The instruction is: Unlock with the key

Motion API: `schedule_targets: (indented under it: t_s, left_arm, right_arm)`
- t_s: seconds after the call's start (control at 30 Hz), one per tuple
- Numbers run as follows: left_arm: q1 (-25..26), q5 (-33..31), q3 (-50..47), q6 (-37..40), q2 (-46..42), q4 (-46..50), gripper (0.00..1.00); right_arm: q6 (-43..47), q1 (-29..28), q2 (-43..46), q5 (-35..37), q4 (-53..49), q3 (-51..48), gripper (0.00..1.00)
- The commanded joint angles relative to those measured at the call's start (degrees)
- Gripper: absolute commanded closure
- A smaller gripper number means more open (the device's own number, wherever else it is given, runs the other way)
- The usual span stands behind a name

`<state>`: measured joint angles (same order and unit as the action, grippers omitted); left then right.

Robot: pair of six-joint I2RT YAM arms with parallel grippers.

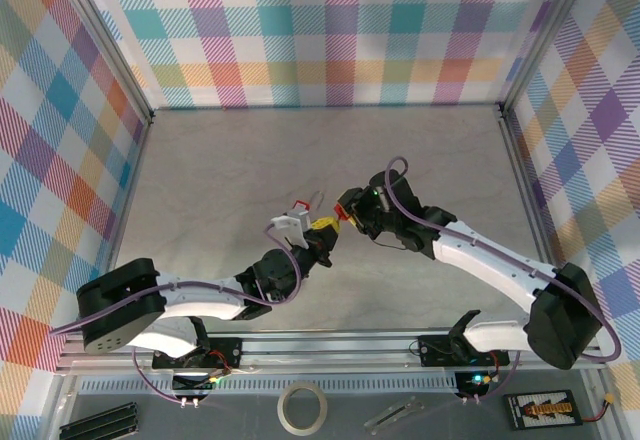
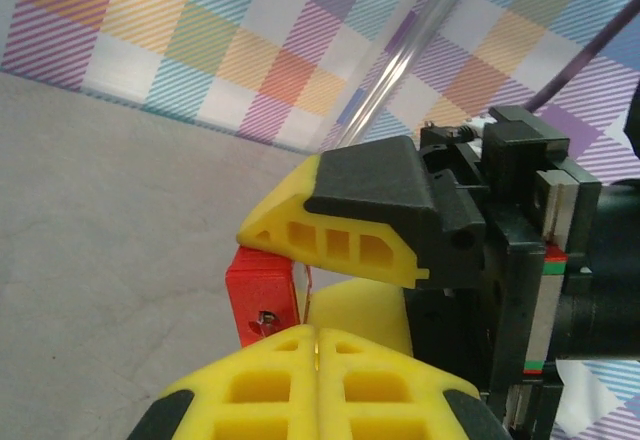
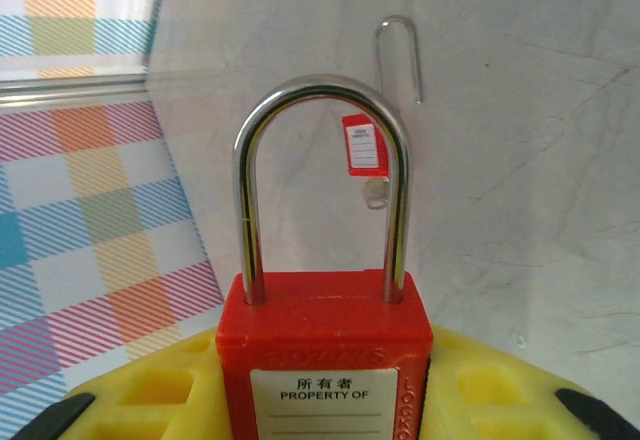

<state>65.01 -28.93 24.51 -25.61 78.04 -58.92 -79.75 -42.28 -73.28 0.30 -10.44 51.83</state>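
The left hand (image 2: 318, 348) has its yellow fingers pressed flat together, tips right up against the lower corner of the padlock (image 2: 262, 290). Whether the key sits pinched between them I cannot tell. A small metal glint shows on the padlock at that corner, too small to identify. The right hand (image 3: 326, 400) pinches the padlock's red body from both sides, holding it off the tabletop (image 3: 520, 210) between the two arms.

The likeliest trouble is a twist. The body looks like smooth plastic and only its lower part is pinched, so turning a key could rotate the whole padlock instead of the lock inside it. A key that is not fully seated, or is held off-line, could slip in the left fingers or drop out. The two hands are also almost touching, so any sideways correction could knock them together.

The padlock's long axis runs from body to steel loop. The loop leads away from the right hand, and both its legs sit in the body, so it looks locked. The keyhole end is down between the fingers. Beyond the loop, a second red padlock (image 3: 362, 146), its steel loop open, lies on the tabletop, well apart from the first.
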Motion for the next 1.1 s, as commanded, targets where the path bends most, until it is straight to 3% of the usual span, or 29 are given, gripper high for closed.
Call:
schedule_targets:
  t_s: [0.0, 0.2, 0.37, 0.53, 0.67, 0.9, 1.0, 1.07]
  left_arm:
    - [0.25, 4.40, -0.18, -2.19, -1.03, 4.87, 1.00]
    - [-0.41, 3.09, -1.11, -1.91, -7.14, 10.89, 1.00]
    - [-0.68, 3.02, -0.79, -3.49, -5.45, 11.58, 1.00]
    - [-1.03, 4.04, 1.47, -5.76, 1.37, 8.68, 1.00]
    - [-1.03, 4.28, 5.00, -7.87, 7.82, 8.33, 1.00]
    - [-1.12, 5.20, 10.53, -11.74, 18.51, 5.61, 1.00]
    - [-1.03, 6.51, 11.83, -13.74, 22.11, 4.58, 1.00]
    - [-0.95, 6.77, 11.79, -15.20, 24.21, 3.64, 1.00]
  right_arm:
    - [7.31, -0.07, 0.27, -6.80, -2.90, 8.30, 0.81]
    - [18.31, 3.98, -0.23, -1.69, -17.54, 10.70, 0.79]
    - [27.95, 8.21, -3.22, 1.55, -27.57, 12.88, 0.78]
    - [34.00, 11.85, -4.69, 4.52, -30.07, 10.41, 0.78]
    - [41.29, 12.58, -13.26, 5.64, -35.04, 13.14, 0.75]
    - [46.77, 12.59, -23.23, 4.98, -32.67, 12.09, 0.73]
    - [48.58, 12.79, -25.47, 4.81, -32.89, 12.91, 0.68]
    - [49.75, 12.99, -26.83, 4.55, -33.68, 14.12, 0.59]
